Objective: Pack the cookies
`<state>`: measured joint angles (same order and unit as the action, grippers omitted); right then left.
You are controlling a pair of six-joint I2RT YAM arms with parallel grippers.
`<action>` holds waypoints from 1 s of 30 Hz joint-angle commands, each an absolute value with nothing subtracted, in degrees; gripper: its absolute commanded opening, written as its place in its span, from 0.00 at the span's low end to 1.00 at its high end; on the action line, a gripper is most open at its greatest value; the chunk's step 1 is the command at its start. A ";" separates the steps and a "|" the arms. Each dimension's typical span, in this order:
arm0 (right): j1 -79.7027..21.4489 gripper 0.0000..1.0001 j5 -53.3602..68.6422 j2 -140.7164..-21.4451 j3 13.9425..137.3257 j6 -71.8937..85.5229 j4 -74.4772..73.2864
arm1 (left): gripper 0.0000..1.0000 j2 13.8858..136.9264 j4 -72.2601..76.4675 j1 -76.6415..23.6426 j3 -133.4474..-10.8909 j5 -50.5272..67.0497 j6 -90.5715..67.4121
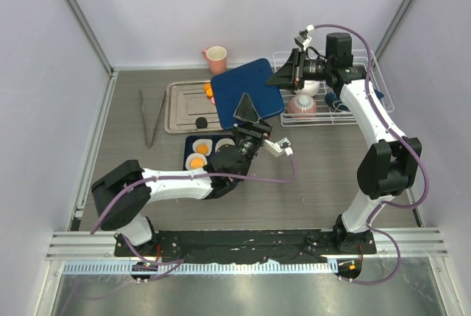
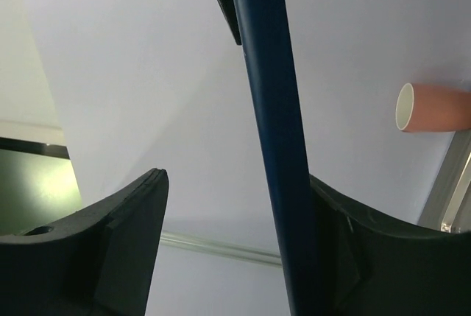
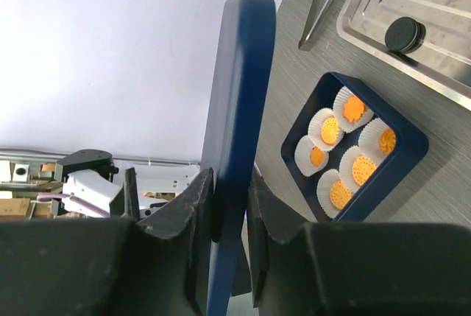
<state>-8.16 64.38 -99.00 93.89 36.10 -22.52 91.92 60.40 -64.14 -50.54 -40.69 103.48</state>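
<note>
My right gripper (image 1: 283, 76) is shut on the edge of the dark blue lid (image 1: 246, 89) and holds it tilted above the table; the right wrist view shows both fingers pressed on the lid (image 3: 239, 88). My left gripper (image 1: 250, 113) is open around the lid's near edge. In the left wrist view the lid (image 2: 268, 124) lies against the right finger, with a wide gap to the left finger. The dark blue box (image 1: 188, 144) holds white cups with orange cookies (image 3: 353, 170). Orange cookies (image 1: 209, 91) and a black cookie (image 1: 200, 121) lie on the metal tray (image 1: 180, 102).
A pink mug (image 1: 215, 56) stands at the back, also seen in the left wrist view (image 2: 434, 107). Metal tongs (image 1: 151, 118) lie left of the tray. A white wire rack (image 1: 368, 84) at the right holds a pink-and-white bowl (image 1: 302, 106).
</note>
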 commanded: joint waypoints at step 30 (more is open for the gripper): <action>-6.06 0.01 68.82 -97.03 99.58 54.05 -0.36 | 0.89 71.20 6.99 -58.72 -53.24 -49.15 35.55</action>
